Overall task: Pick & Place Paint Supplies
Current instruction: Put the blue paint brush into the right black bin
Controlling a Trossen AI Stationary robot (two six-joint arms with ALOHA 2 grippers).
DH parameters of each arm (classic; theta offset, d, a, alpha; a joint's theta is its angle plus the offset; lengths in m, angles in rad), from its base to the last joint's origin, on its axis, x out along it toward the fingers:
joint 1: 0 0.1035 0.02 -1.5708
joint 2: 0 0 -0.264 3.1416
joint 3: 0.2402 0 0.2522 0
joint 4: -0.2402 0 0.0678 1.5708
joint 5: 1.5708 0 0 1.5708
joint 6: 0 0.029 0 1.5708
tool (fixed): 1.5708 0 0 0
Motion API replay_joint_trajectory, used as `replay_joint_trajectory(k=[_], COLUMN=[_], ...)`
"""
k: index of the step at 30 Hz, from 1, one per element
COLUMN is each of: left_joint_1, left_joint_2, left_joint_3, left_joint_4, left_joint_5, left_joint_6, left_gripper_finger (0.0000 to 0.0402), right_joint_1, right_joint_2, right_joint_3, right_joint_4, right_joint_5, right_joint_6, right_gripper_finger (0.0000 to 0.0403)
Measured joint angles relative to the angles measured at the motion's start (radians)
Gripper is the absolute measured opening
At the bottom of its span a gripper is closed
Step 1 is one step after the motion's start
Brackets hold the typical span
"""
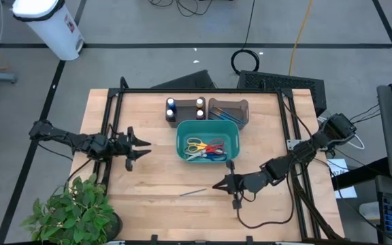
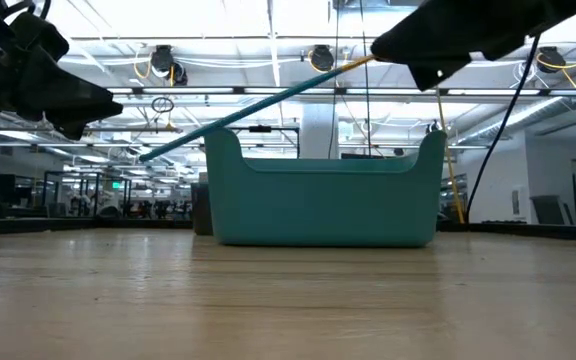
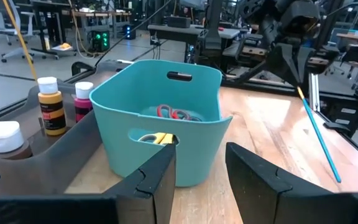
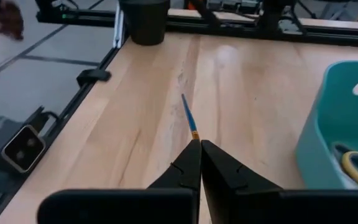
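My right gripper (image 1: 216,184) hovers over the table's near middle, in front of the teal bin (image 1: 208,141), and is shut on a thin blue paintbrush (image 1: 192,192) with an orange end. The brush sticks out past the fingertips toward the table's left. Behind the bin stands a dark tray (image 1: 182,122) holding small paint bottles (image 1: 171,105) with white caps, and more brushes (image 1: 224,113) lie in its right compartment. My left gripper (image 1: 145,146) waits open at the table's left, level, facing the bin with nothing between its fingers. My right gripper pinches the paintbrush by its orange end (image 4: 194,133) between the free ends of its two shut fingers (image 4: 188,163). The brush runs on in line with the fingers. It is lifted clear of the table and slopes down from the gripper (image 2: 408,50) to its free end (image 2: 148,157).
The teal bin holds several scissors (image 1: 206,148) with yellow, red and blue handles. A potted plant (image 1: 73,211) stands at the near left corner. Black frame rails (image 1: 114,122) run along the table's left, far and right edges. Bare wood (image 1: 162,204) lies along the near edge.
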Motion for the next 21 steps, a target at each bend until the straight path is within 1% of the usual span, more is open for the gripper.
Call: replay_joint_trajectory(k=[8,11,15,21], left_joint_1=[0.000,0.000,0.000,0.000], left_joint_2=[0.000,0.000,0.000,0.000], left_joint_3=[0.000,0.000,0.000,-0.001], left_joint_4=[0.005,0.005,0.006,0.006], left_joint_5=[0.000,0.000,0.000,0.000], left_joint_6=[0.000,0.000,-0.001,-0.001], left_gripper_finger=[0.0147,0.0147,0.0147,0.0147], right_joint_1=[-0.046,-0.060,-0.077,-0.099], right_joint_2=[-0.001,-0.024,-0.081,-0.210], right_joint_3=[0.000,0.000,0.001,0.001], right_joint_4=[0.022,0.022,0.014,-0.025], right_joint_5=[0.000,0.000,0.002,0.002], right_joint_6=[0.007,0.009,-0.005,-0.067], right_gripper_finger=[0.0000,0.0000,0.0000,0.0000])
